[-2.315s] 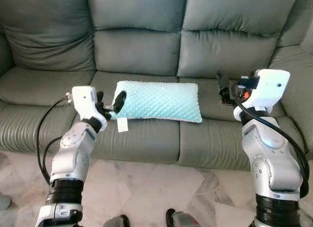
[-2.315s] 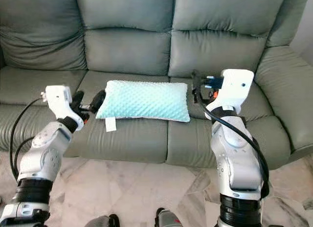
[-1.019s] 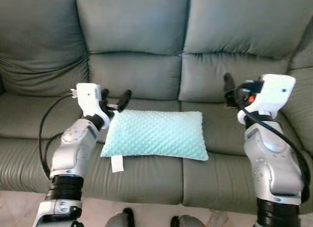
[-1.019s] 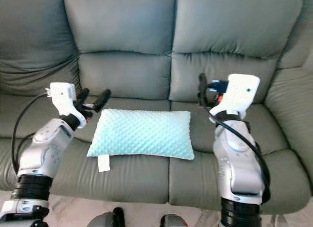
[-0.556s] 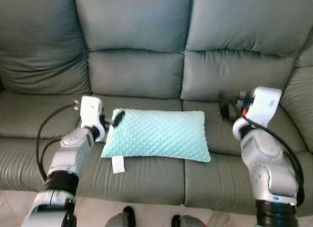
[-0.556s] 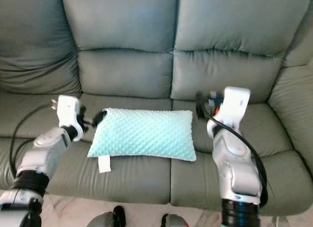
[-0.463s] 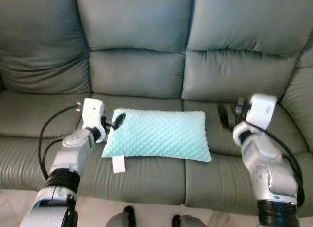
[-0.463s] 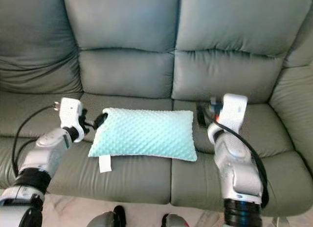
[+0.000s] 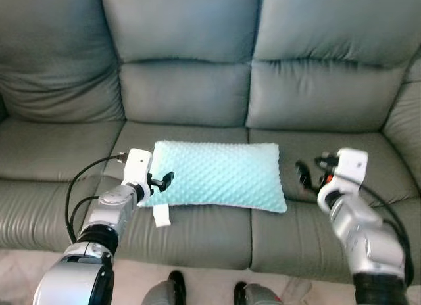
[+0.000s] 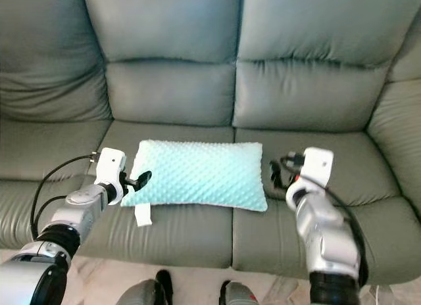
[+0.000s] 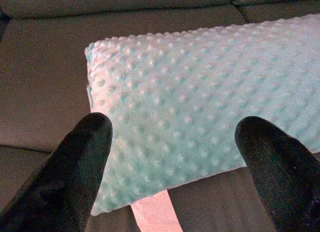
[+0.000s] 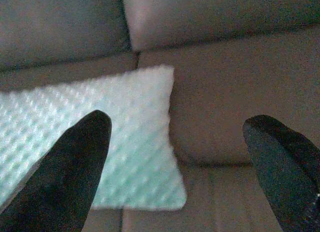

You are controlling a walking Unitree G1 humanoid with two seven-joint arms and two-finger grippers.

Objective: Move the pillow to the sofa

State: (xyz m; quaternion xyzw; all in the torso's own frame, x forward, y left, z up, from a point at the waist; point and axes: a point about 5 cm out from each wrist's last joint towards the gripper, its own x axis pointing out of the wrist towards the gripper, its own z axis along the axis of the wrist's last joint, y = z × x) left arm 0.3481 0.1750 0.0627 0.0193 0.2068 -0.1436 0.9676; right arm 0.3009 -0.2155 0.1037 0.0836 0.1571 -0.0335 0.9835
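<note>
Observing the pillow [image 9: 217, 174] flat on the sofa [image 9: 184, 94] seat, across the seam between the middle and right cushions, near the front edge. We see the left gripper [image 9: 164, 181] at its left end, fingers spread wide. Right gripper [image 9: 304, 175], likewise wide, is held low just beside its right end, forearm angled inward.
</note>
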